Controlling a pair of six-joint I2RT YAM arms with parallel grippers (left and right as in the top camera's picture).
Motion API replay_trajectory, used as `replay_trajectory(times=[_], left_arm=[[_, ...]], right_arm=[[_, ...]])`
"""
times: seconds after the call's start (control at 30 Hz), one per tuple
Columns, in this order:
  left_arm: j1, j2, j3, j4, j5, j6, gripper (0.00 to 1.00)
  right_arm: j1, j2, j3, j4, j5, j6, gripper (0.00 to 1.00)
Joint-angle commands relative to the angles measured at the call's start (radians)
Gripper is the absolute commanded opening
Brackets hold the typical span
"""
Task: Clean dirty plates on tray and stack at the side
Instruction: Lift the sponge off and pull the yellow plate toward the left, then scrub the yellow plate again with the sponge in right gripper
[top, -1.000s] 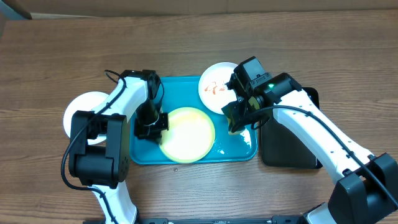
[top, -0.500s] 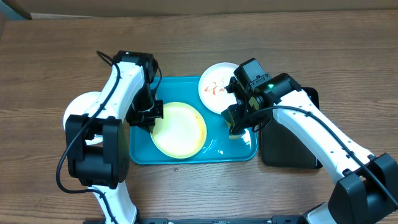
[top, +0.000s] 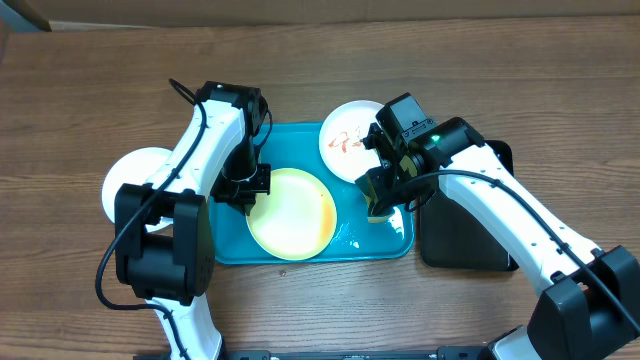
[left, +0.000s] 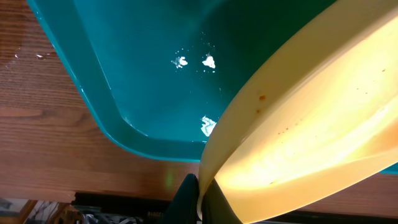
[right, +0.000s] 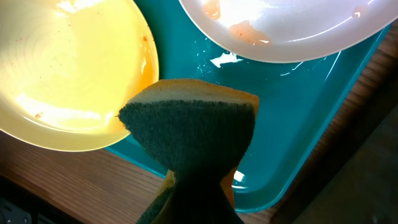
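**First speaker:** Where is the left gripper, and what is it doing?

**Second speaker:** We see the left gripper (top: 247, 187) closed on the rim of the pale yellow-green plate (top: 291, 213). In the left wrist view the rim runs straight in between its fingers. There the plate's edge stands a little above the floor of the tray (top: 295, 148). The rest of the plate spreads away from the gripper over the middle of the tray. One edge reaches the tray rim nearest the robot. We find small brown specks on the plate.

**First speaker:** And the right gripper?

**Second speaker:** The right gripper (top: 384, 192) is clamped on a sponge (right: 193, 121), yellow with a dark green scouring face. It hangs above the right end of the tray. The yellow-green plate lies just to one side of it. Just beyond it sits the smeared white plate (top: 350, 140), which carries orange-brown marks and rests partly over the tray's back rim. As far as we can tell, the sponge touches neither plate. Wet glints show on the tray floor near the gripper.

**First speaker:** Is anything outside the tray?

**Second speaker:** A second white plate (top: 122, 178) lies on the wooden worktop (top: 90, 80). It is partly hidden behind the left arm and well apart from the right gripper. A black tray (top: 460, 240) sits on the outer side of the right gripper, under its arm.
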Motion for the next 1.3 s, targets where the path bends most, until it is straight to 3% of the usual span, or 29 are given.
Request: replay_trajectory(times=[0.0, 0.27, 0.57, 1.17, 1.27], left_arm=[[0.006, -0.03, 0.008, 0.006, -0.001, 0.006, 0.04], [-0.011, -0.03, 0.008, 0.009, 0.012, 0.016, 0.04], [-0.039, -0.03, 0.008, 0.022, 0.022, 0.016, 0.04], [-0.042, -0.03, 0.008, 0.024, 0.034, 0.016, 0.04], [-0.042, -0.03, 0.008, 0.024, 0.036, 0.016, 0.04]], right_arm=[[0.009, -0.004, 0.013, 0.008, -0.013, -0.026, 0.04], [0.086, -0.003, 0.013, 0.034, -0.013, -0.09, 0.04], [0.197, 0.093, 0.013, 0.181, -0.012, -0.081, 0.04], [0.206, 0.324, 0.013, 0.385, 0.029, -0.047, 0.04], [0.206, 0.34, 0.013, 0.412, 0.192, 0.086, 0.04]])
